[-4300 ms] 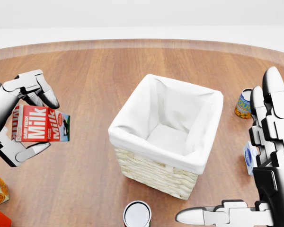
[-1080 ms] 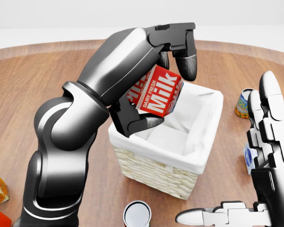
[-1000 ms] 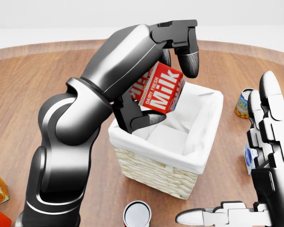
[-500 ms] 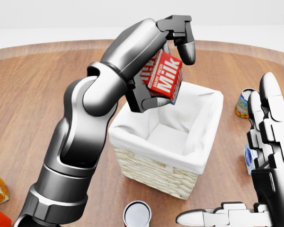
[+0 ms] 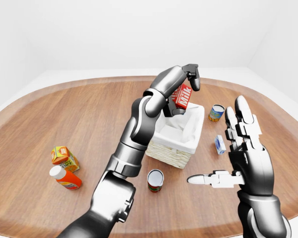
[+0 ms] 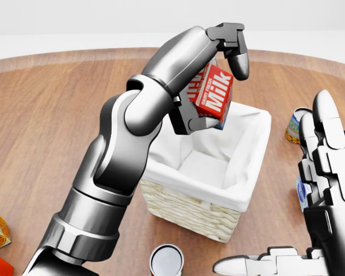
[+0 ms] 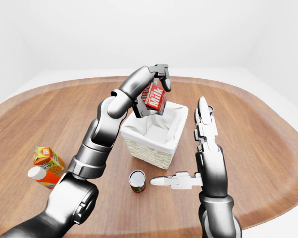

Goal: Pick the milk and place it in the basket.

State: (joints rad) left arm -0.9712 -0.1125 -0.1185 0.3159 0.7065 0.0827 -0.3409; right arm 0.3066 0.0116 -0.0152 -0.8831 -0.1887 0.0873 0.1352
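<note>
Gripping the milk (image 6: 213, 96) tilted above the basket (image 6: 250, 190), left robot hand (image 6: 210, 86) is positioned for the drop; right robot hand (image 6: 322, 190) spread, holding nothing, w/ desk (image 6: 57, 126) beneath.

A round wooden table (image 5: 64, 114) carries a lined basket (image 5: 175, 147) near its middle, a can (image 5: 155, 180) just beside it, a carton (image 5: 63, 157) and bottle (image 5: 64, 178) at left, another can (image 5: 216, 112) and small carton (image 5: 219, 145) at right.

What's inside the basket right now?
Only its white cloth lining; the basket looks empty where visible. The milk hangs above it, gripped by the left hand. The arm hides the inside's upper-left corner.
</note>
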